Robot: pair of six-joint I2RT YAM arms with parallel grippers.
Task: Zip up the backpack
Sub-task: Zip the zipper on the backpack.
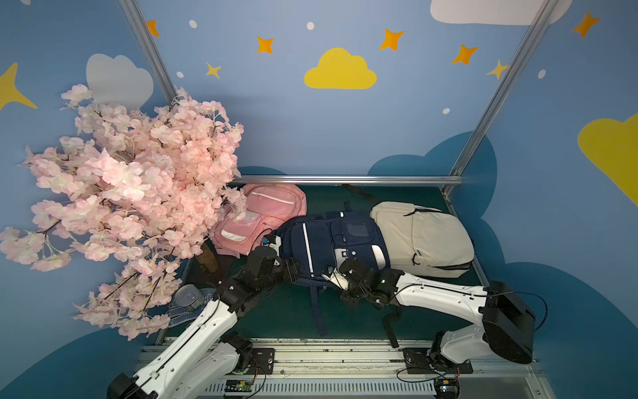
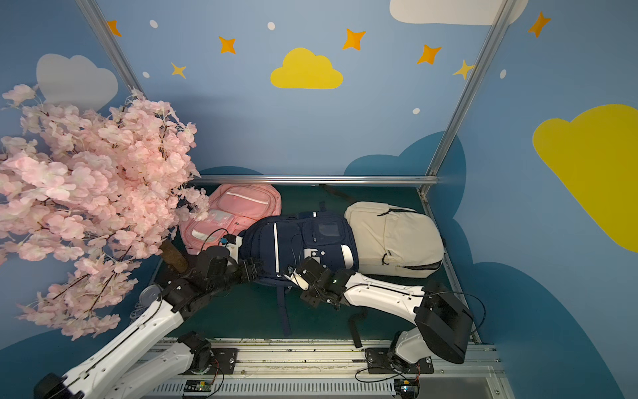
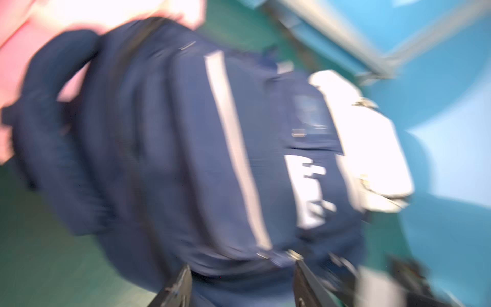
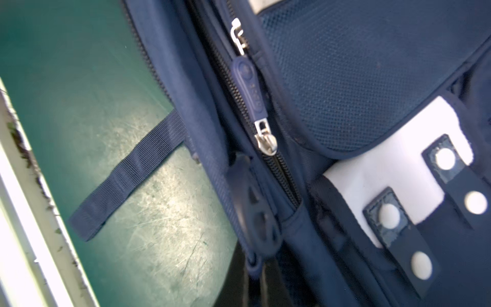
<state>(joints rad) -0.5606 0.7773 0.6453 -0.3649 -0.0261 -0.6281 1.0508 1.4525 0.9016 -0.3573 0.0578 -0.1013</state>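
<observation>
Here, a navy backpack (image 1: 331, 241) lies on the bench (image 1: 283, 311), between a pink backpack (image 1: 266, 210) far left and a cream backpack (image 1: 421, 235) right. The left end effector (image 3: 241, 265) gapes wide at its near-left corner. The right end effector (image 1: 328, 271) is closed at its near edge, on what is unclear. Best pinch the zipper pull (image 4: 249, 85) squarely and tug along the track (image 4: 284, 170), keeping the fabric taut. The backpack's long axis runs left-to-right, top pointing left.

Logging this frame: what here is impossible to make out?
- Whether the right claw holds anything: its tips are at the very bottom of the right wrist view and tiny in the top views.
- Zipper details on the navy backpack in the left wrist view: motion blur.
- Part of the pink backpack, in both top views: blossoms cover it.
</observation>
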